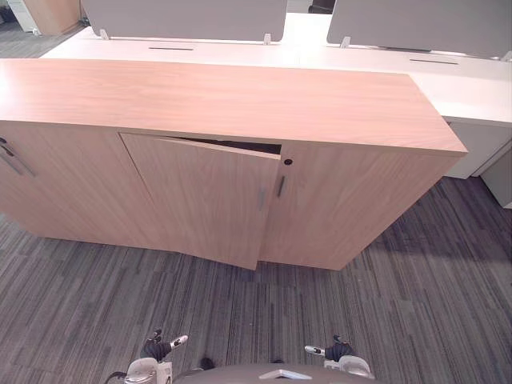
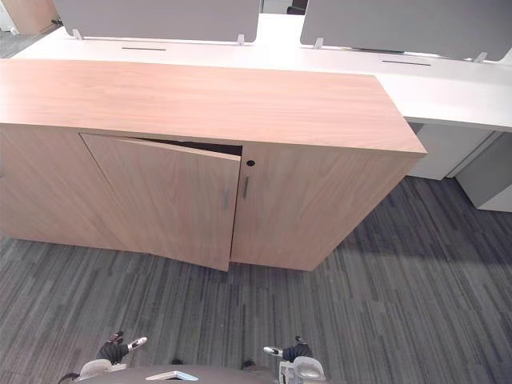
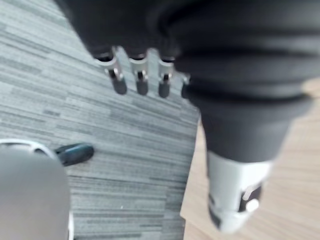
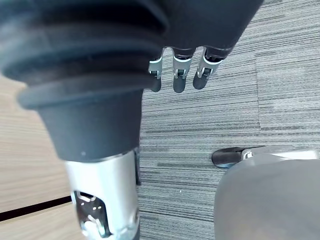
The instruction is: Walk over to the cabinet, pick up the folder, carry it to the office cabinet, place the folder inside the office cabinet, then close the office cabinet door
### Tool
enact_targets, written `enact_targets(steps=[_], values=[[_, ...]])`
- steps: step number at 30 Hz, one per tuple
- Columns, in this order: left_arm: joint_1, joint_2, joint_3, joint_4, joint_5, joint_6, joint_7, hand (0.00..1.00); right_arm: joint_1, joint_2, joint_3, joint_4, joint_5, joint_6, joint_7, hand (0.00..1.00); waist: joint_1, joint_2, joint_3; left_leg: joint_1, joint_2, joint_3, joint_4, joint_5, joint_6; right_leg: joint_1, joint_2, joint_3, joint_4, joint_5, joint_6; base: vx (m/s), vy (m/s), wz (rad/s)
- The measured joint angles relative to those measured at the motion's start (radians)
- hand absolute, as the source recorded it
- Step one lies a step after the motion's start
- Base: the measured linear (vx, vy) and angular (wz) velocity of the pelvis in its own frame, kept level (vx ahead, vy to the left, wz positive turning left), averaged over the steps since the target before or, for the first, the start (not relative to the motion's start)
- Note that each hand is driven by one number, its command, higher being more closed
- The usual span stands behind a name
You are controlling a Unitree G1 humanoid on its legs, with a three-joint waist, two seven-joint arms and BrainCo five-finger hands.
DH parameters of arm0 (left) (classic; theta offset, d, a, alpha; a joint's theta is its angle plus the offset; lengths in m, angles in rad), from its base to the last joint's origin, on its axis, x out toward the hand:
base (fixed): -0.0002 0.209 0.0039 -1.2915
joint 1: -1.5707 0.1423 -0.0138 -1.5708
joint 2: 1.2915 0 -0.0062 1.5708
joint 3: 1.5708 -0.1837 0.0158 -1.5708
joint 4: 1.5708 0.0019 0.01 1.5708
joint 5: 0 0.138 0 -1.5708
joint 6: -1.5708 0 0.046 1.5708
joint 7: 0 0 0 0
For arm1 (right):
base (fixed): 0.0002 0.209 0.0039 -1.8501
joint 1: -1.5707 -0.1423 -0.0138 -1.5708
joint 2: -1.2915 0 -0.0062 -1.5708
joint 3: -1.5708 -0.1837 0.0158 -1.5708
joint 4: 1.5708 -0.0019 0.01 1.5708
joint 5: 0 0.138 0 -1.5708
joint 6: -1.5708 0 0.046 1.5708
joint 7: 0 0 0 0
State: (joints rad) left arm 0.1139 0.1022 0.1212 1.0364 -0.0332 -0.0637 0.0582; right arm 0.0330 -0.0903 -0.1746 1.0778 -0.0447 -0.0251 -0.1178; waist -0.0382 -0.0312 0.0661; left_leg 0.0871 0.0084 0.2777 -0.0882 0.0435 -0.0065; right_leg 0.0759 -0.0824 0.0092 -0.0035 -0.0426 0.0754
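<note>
A: Where is the office cabinet?
B: Straight ahead, on the grey carpet. Its middle door stands ajar: the right edge is swung out from the front, with a dark gap along the door's top edge.
A: And the hands?
B: L hand hangs low over the carpet, near the cabinet front. Fingers relaxed, holding nothing. R hand is the same.
A: Behind?
B: White desks w/ grey screens, along the cabinet's back edge.
</note>
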Motion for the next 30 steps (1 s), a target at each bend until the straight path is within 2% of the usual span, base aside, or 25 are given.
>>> enact_targets(steps=[14, 30], values=[[-0.016, -0.008, 0.014, 0.024, 0.018, 0.003, -0.008, 0.0, -0.01, 0.0, -0.044, 0.004, 0.004, 0.011, 0.001, 0.0, 0.001, 0.018, 0.011, 0.0, 0.0, 0.011, 0.0, -0.011, -0.005, -0.001, 0.0, 0.008, -0.008, 0.0, 0.0, 0.0, -0.003, -0.01], [-0.023, -0.008, 0.015, 0.035, 0.018, 0.003, -0.007, 0.0, -0.035, 0.003, -0.065, 0.038, 0.01, 0.012, 0.004, 0.0, 0.004, 0.02, 0.011, 0.004, 0.0, 0.011, 0.0, -0.012, -0.006, 0.002, 0.0, 0.005, -0.008, 0.0, 0.0, 0.0, -0.006, 0.0]])
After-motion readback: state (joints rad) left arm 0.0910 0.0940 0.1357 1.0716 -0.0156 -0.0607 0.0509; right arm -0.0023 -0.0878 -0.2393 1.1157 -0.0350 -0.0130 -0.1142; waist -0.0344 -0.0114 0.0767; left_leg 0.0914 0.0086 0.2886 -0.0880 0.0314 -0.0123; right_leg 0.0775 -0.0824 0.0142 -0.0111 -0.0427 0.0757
